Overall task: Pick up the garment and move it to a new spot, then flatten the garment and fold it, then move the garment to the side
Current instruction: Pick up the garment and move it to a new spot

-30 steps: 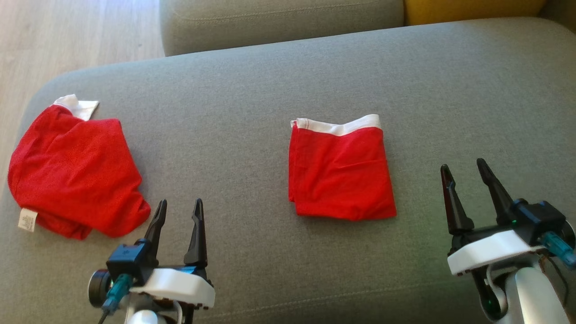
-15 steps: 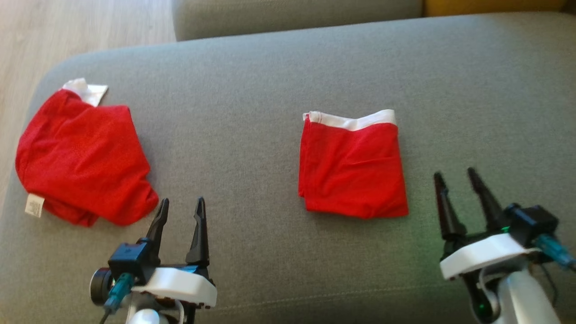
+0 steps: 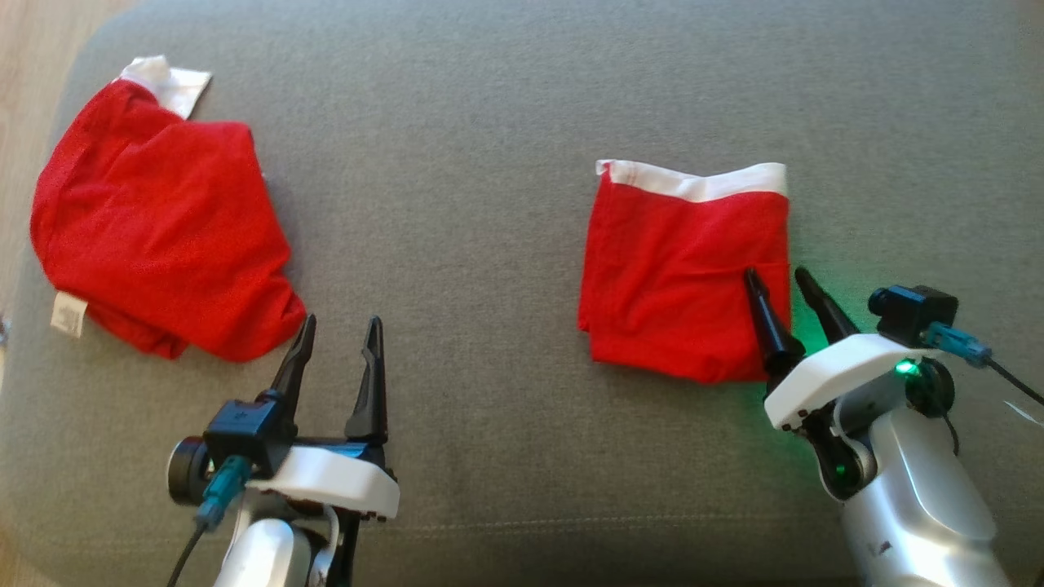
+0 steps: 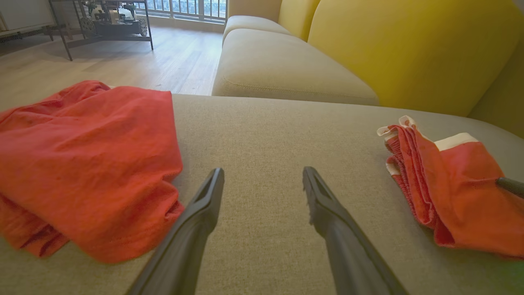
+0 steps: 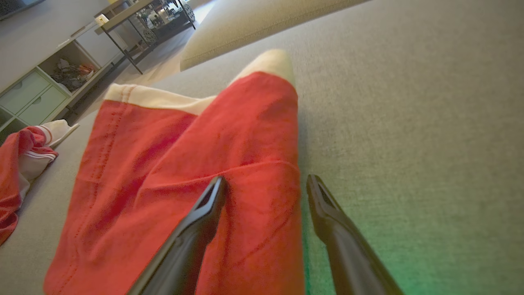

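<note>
2 wide jaws, right at garment [image 3: 677, 269]

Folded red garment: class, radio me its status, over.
Left gripper open, empty. Right gripper open, straddling right edge of folded red garment, not gripping. Second red garment lies crumpled, well clear.

red garments: 2 – folded garment [image 3: 681, 277], crumpled garment [image 3: 155, 220] | grippers: 2 – left gripper [image 3: 342, 321], right gripper [image 3: 774, 272]

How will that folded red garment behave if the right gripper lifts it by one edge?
Probably floppy: the folded red garment shows soft creases. Its stacked layers would likely fall open. It may drag on the woven cushion.
</note>
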